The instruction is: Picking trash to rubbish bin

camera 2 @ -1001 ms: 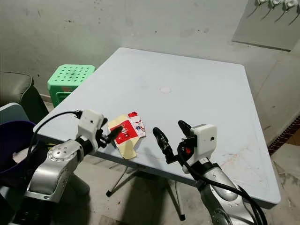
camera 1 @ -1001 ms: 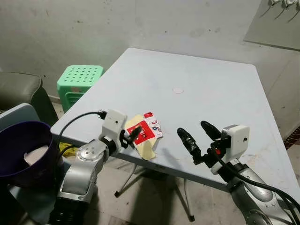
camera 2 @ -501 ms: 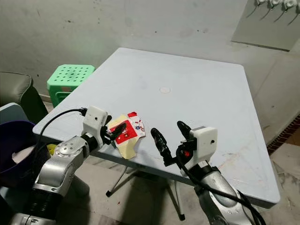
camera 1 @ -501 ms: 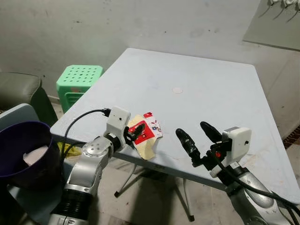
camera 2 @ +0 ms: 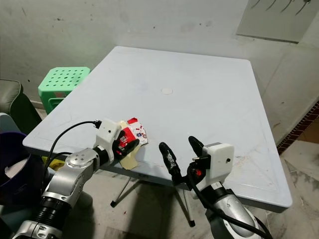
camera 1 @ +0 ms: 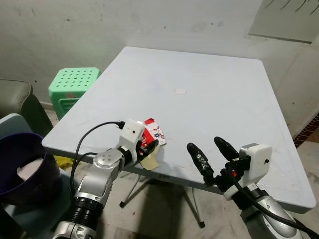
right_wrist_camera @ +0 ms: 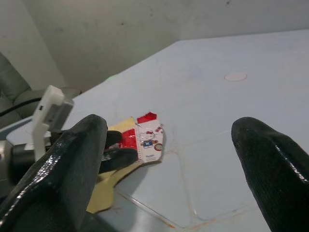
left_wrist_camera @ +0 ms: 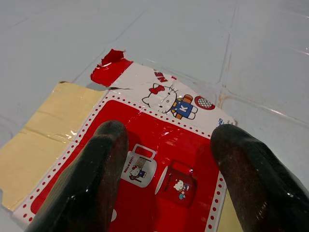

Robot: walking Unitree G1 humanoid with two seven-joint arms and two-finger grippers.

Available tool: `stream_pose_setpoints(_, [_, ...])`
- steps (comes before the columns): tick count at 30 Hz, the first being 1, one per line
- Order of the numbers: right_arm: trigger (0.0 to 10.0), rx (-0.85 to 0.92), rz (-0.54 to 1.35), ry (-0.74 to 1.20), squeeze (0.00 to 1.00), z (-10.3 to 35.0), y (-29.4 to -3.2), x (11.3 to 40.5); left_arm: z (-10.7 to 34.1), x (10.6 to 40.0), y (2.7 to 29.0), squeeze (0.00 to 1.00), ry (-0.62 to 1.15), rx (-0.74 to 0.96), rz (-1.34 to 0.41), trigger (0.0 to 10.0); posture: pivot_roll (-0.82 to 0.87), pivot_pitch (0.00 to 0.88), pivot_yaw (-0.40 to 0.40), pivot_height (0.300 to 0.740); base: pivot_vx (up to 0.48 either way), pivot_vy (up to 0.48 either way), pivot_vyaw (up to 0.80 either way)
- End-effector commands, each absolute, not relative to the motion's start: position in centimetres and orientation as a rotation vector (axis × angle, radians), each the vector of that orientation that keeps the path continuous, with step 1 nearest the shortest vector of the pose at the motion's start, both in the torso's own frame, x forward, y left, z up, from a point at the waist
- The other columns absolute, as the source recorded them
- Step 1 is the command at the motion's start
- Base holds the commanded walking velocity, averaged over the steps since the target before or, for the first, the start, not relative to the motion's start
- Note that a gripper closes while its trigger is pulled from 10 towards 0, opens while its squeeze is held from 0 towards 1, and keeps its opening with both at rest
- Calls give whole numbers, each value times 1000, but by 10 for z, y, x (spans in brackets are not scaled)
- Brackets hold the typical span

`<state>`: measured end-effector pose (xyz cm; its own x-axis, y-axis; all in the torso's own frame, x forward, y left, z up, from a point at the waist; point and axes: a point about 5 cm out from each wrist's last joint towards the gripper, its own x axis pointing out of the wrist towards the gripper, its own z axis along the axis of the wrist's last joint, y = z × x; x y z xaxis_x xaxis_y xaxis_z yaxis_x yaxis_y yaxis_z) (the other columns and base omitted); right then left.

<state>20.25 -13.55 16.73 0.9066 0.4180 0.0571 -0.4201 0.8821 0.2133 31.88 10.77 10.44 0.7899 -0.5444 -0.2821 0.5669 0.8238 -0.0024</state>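
The right end effector (camera 1: 213, 155) hovers spread at the worktop's (camera 1: 214, 94) near edge. The left end effector (camera 2: 128, 147), fingers spread, straddles the red wrapper (left_wrist_camera: 159, 145) there. Left, a purple bin (camera 1: 20, 164) holds pale trash (camera 1: 29, 167).

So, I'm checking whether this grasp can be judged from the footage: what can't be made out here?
- Left gripper contact: the left wrist view has open fingers over the red wrapper, but whether they touch it is unclear.
- Wrapper's near end: the left gripper covers it in the left eye view.
- Purple bin: cut off by the frame edge.
- Wrapper's small print: too small to read.
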Motion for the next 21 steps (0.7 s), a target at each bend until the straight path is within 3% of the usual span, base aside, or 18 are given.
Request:
stream_pose_setpoints(1, [10000,216,437,-35,0,175,-141,205,97,309,112,0,325,65,-583,10000,-209,146,11,740,0,0,0])
stream_pose_setpoints(21, [10000,140,529,-50,0,183,-150,238,96,279,120,0,349,1,-489,10000,-122,114,-19,740,0,0,0])
